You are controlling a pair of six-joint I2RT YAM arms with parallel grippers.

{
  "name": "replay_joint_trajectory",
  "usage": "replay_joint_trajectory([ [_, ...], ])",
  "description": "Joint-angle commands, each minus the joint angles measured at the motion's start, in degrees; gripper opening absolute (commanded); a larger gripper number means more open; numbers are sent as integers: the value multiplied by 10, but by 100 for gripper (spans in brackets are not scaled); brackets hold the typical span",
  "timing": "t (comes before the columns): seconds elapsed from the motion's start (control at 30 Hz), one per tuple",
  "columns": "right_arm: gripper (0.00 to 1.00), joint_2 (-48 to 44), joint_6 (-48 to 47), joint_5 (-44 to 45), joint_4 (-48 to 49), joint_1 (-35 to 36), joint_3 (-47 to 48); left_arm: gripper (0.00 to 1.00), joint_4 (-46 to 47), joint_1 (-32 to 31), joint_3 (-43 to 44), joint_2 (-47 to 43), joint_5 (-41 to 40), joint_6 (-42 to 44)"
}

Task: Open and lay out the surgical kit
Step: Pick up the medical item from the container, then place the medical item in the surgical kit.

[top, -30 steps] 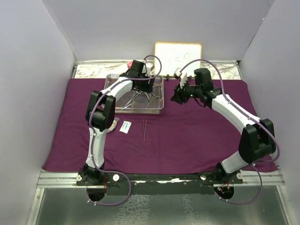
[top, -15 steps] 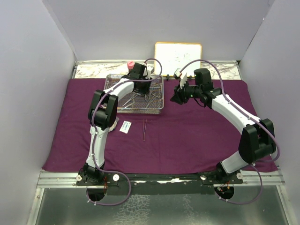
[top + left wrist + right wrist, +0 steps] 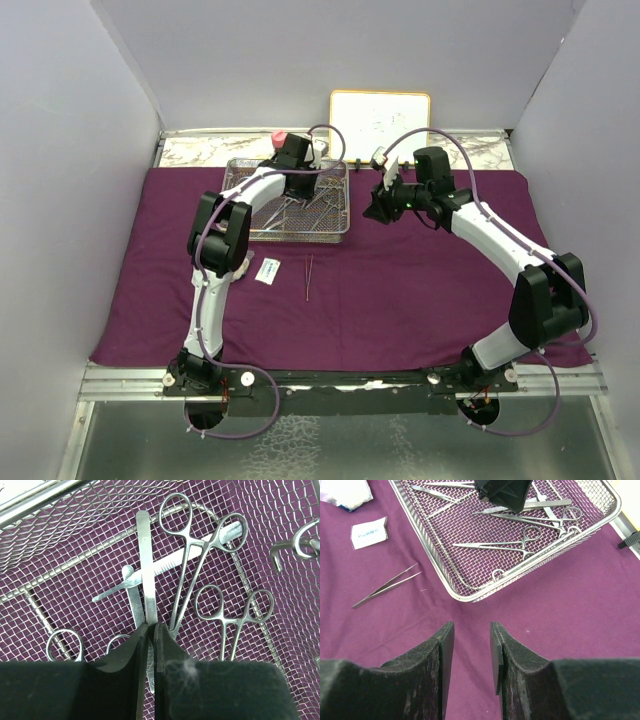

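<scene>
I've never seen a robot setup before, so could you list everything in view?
cloth wrap: one, dark purple, spread flat under the tray.
wire-mesh tray: one, silver, on the cloth's far side, left of centre.
ring-handled clamps: several, steel, inside the tray.
flat steel instrument: one, silver, in the tray, pinched.
forceps: one, steel, on the cloth near the tray.
packet: one, white, on the cloth beside the forceps.
crumpled white item: one, on the cloth, partly hidden.
whiteboard: one, white, standing at the back, beyond the cloth.
pink-capped bottle: one, behind the tray.
left fingers: black, closed on the flat steel instrument.
right fingers: black, apart, empty, above the cloth.
</scene>
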Motion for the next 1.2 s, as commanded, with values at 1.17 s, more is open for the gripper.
replay_joint_trajectory([
  [1.17, 34, 12, 5, -32, 8, -2, -5, 0, -43, 11, -123, -204, -36, 228],
])
